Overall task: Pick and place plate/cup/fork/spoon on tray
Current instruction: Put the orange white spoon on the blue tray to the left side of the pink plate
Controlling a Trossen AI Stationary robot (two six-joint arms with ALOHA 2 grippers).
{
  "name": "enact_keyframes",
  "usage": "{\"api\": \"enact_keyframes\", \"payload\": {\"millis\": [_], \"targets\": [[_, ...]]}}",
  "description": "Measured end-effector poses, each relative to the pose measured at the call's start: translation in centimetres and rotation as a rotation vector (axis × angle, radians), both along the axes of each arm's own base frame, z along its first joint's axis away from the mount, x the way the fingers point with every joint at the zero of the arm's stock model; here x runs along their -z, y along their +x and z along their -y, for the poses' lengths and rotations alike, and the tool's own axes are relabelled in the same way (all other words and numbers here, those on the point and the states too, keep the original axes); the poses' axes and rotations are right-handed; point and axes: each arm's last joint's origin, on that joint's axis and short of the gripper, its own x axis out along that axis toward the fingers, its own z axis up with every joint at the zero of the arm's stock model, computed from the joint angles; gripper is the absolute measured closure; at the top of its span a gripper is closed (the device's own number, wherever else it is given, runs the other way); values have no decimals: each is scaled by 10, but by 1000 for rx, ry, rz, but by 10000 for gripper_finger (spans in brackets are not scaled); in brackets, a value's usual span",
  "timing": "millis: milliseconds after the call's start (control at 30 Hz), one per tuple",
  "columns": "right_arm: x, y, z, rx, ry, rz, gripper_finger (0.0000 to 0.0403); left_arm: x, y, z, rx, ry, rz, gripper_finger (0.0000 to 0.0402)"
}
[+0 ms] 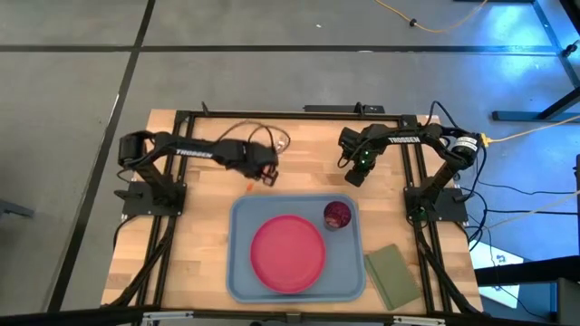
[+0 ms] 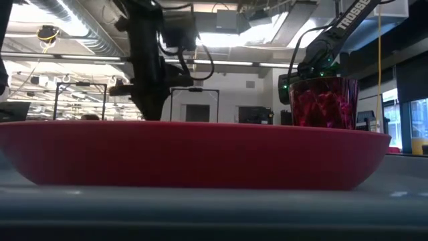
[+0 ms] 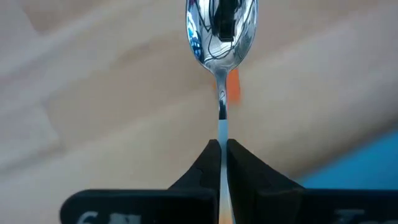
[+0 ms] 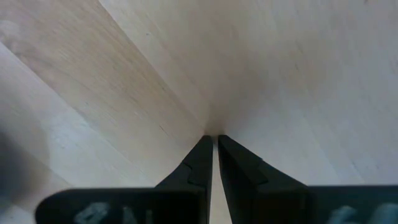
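My left gripper (image 1: 267, 174) is over the wood table just beyond the far left corner of the light blue tray (image 1: 240, 272), shut on the spoon (image 3: 221, 31). The spoon's silver bowl sticks out past the fingertips (image 3: 211, 155). A small orange piece (image 1: 252, 187) lies on the table beside it and shows behind the spoon in the left wrist view (image 3: 234, 87); I see no tines on it. The pink-red plate (image 1: 287, 254) lies flat in the tray. The dark red cup (image 1: 337, 215) stands upright in the tray's far right part. My right gripper (image 1: 355, 174) is shut and empty over bare wood (image 4: 214, 138). My left gripper pinches the spoon's pale handle, just below the silver stem, between its two fingertips. The fingers lie along the spoon, and the bowl (image 3: 221, 31) points away from them toward the table. The handle end is out of the left wrist view.
An olive-green pad (image 1: 394, 276) lies at the tray's near right corner. The black frame rails (image 1: 272, 116) run along the table's far edge and sides. In the low view the plate (image 2: 194, 154) fills the foreground, with the cup (image 2: 323, 100) behind it.
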Motion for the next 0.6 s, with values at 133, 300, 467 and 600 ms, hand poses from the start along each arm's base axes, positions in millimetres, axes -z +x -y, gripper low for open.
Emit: {"api": "enact_keyframes", "payload": {"millis": [133,300,467,600], "targets": [[0,0,0,-1,1,-1,370,0,3,29,-12,-25,12,397],[0,-1,0,-3,3,-6,370,1,1,67,-56,-63,9,397],[0,-1,-1,-3,6,-10,370,3,-8,107,-143,-89,3,397],[0,-1,-1,-4,8,-13,370,2,-15,137,-223,-99,52,397]]}}
